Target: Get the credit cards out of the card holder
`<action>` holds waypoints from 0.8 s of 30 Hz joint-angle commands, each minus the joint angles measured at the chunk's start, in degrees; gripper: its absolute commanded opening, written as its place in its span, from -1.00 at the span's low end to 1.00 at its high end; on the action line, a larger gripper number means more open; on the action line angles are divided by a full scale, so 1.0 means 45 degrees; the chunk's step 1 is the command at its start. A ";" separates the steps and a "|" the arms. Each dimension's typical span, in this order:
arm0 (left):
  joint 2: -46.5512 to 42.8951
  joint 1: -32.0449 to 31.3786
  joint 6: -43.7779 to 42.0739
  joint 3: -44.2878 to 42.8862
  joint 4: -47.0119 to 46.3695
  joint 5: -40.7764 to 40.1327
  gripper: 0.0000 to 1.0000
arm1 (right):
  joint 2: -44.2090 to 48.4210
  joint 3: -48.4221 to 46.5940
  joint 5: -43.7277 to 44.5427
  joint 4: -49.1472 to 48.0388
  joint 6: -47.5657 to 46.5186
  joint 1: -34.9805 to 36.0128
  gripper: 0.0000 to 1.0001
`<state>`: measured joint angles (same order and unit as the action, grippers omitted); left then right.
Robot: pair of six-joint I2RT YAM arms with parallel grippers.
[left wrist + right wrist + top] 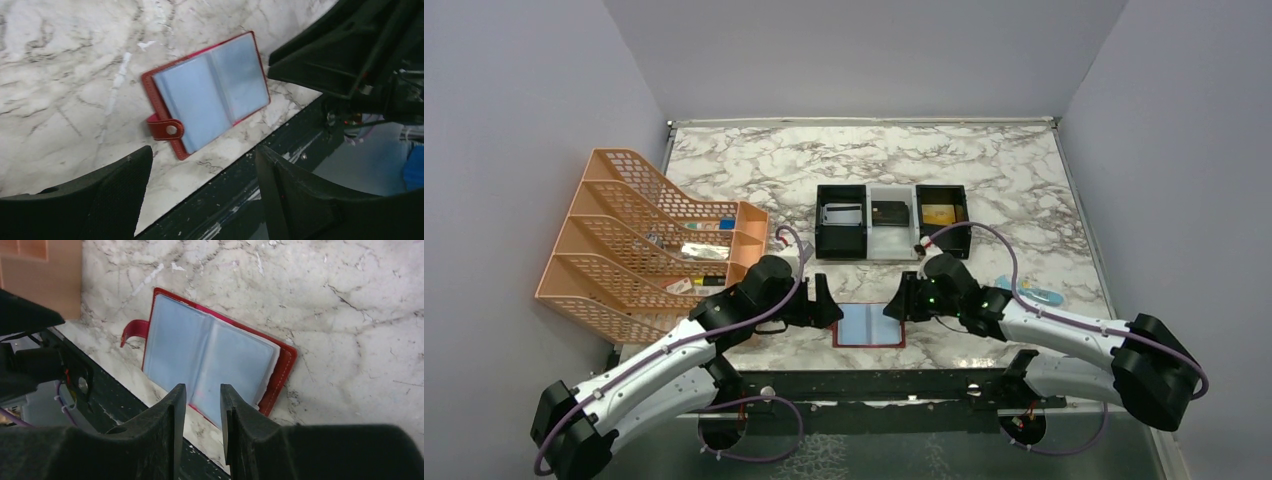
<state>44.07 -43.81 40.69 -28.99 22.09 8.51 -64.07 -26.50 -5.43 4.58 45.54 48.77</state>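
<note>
On marble table (764, 170) between grey walls (524, 110), flat card holder (870, 325), left gripper (200, 154) wide, right gripper (202, 388) narrowly apart

No text, brand, number or sign can be read in any view. The card holder (210, 95) shows only blank pale blue panels and a plain snap tab (165, 129). The credit cards (889, 212) in the tray (840, 245) are too small for any print to be made out.
</note>
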 commanded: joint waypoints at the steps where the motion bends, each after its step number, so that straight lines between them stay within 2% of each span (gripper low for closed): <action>1: 0.0202 -0.0909 0.0678 0.0208 -0.1589 0.0942 0.53 | -0.0300 0.0351 -0.0070 0.0286 0.0647 0.0021 -0.37; 8: 0.1239 -0.2632 0.1616 0.0738 -0.2065 -0.1013 0.58 | -0.0780 0.0331 0.0120 0.0569 0.0473 0.0021 -0.37; 18: 0.3038 -0.2941 0.1884 0.1065 -0.3575 -0.2093 0.57 | -0.1290 0.0385 0.0364 0.0797 0.0257 0.0021 -0.35; 24: 0.4098 -0.3075 0.1926 0.1080 -0.4423 -0.2115 0.38 | -0.1690 0.0526 0.0284 0.0456 0.0260 0.0021 -0.34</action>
<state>60.38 -57.01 48.77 -24.60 6.98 0.97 -70.35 -25.19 -5.21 7.01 47.07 48.77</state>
